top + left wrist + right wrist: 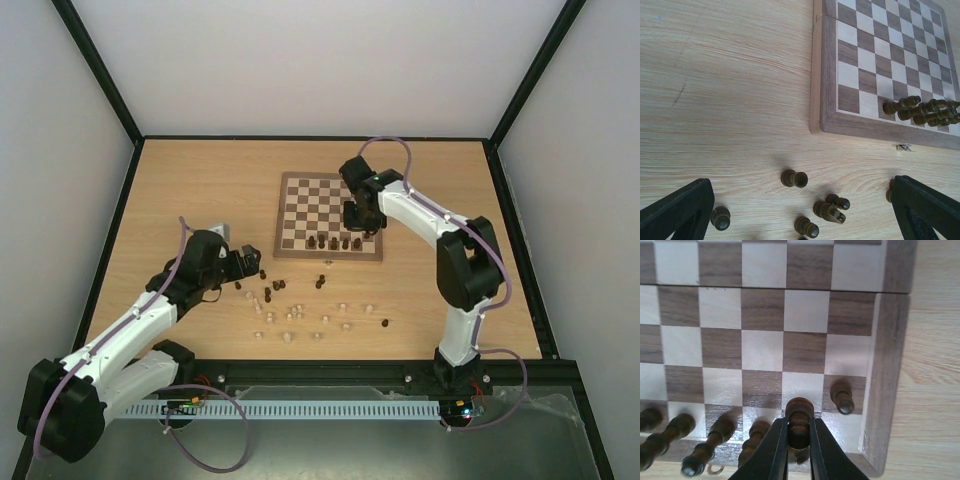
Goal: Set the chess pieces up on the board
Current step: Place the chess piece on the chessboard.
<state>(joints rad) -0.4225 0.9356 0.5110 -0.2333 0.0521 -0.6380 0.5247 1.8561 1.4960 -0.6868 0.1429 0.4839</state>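
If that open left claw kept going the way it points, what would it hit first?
Most likely the small dark brown wooden chess pieces lying loose on the light wooden tabletop, just ahead of the open left gripper; then the tabletop itself. Depth is hard to judge here.

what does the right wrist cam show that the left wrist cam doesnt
Only the right wrist: the right pincer shut on a dark piece at a corner of the board, beside a lone dark pawn. Only the left wrist: the open left pincer above loose dark pieces lying on the table. Both: the board and the row of dark pieces along one edge.
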